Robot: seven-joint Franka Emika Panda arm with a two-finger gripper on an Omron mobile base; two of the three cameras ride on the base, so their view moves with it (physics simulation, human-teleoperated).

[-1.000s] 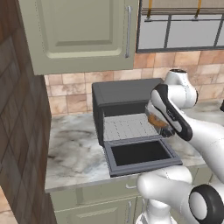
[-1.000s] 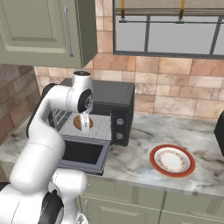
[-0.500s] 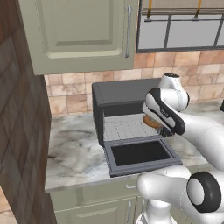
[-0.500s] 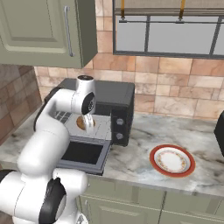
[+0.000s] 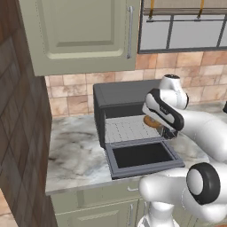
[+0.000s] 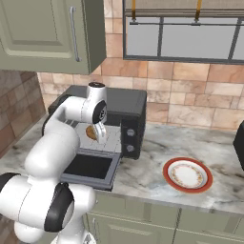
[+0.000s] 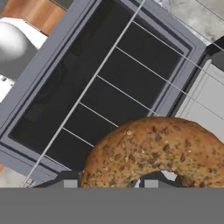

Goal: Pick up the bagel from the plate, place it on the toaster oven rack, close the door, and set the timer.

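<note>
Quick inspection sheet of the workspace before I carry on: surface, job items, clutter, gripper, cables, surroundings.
Surface: marbled counter.
Bagel: at the gripper, at the oven opening over the rack.
Plate: on the counter right of the oven, no bagel on it.
Toaster oven rack: inside the oven.
Door: folded down, open.
Clutter: nothing seen.
Gripper: fingers either side of the bagel, shut on it.
Cables: nothing seen.
Surroundings: green cabinet above, tiled wall, window.
</note>
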